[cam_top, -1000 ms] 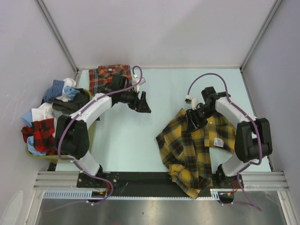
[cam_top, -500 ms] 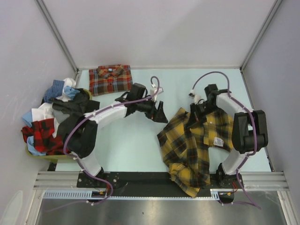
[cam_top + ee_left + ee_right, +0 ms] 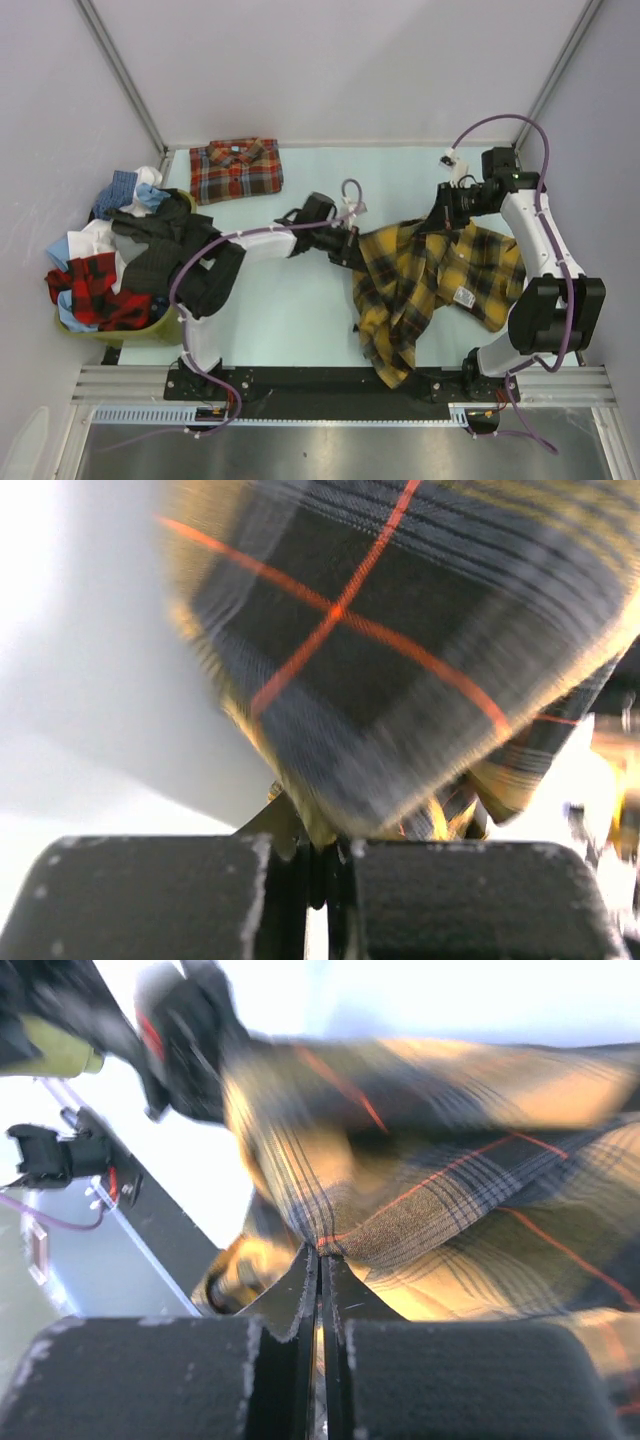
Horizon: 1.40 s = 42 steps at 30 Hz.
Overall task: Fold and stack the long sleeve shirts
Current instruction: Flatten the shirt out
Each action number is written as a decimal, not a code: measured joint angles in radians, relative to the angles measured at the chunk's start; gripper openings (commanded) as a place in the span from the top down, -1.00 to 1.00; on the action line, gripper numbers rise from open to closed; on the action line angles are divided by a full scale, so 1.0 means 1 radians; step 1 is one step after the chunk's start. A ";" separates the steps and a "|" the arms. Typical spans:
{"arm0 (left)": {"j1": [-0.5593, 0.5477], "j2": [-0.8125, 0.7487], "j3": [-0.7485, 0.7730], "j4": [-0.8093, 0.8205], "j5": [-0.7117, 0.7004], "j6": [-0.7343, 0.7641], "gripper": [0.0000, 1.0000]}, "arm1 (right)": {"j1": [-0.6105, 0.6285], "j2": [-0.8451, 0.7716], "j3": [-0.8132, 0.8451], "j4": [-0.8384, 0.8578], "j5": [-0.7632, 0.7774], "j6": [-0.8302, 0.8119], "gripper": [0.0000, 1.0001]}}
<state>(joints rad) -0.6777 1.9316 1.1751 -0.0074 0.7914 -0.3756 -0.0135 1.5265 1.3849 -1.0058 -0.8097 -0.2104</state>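
We see the left gripper (image 3: pixel 352 250) pinched shut on the yellow-and-black shirt (image 3: pixel 430 280)'s left edge, and the right gripper (image 3: pixel 440 215) likewise on its far edge. The shirt sits bunched between them, right of centre; the red-orange shirt (image 3: pixel 236 170) lies folded far left.

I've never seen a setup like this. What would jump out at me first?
The yellow-and-black plaid shirt, rumpled right of centre, is pinched at its left edge by the left gripper and at its far edge by the right gripper, both shut on the cloth. Next comes the red plaid shirt, neatly folded in the far left corner of the table, and a jumbled heap of clothes at the left edge.
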 measured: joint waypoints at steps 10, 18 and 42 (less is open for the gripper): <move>0.263 -0.507 -0.093 -0.296 0.004 0.316 0.71 | 0.142 0.023 0.214 0.028 0.003 -0.032 1.00; 0.283 -0.658 -0.337 -0.587 0.015 0.565 -0.46 | -0.264 -0.062 -0.099 -0.175 0.115 -0.312 1.00; -0.059 -0.107 0.083 -0.735 -0.174 1.244 0.64 | -0.365 0.130 0.322 -0.127 0.074 -0.156 1.00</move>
<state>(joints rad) -0.7364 1.8248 1.2583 -0.7425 0.6170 0.8680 -0.3790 1.6566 1.7065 -1.1324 -0.7357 -0.3668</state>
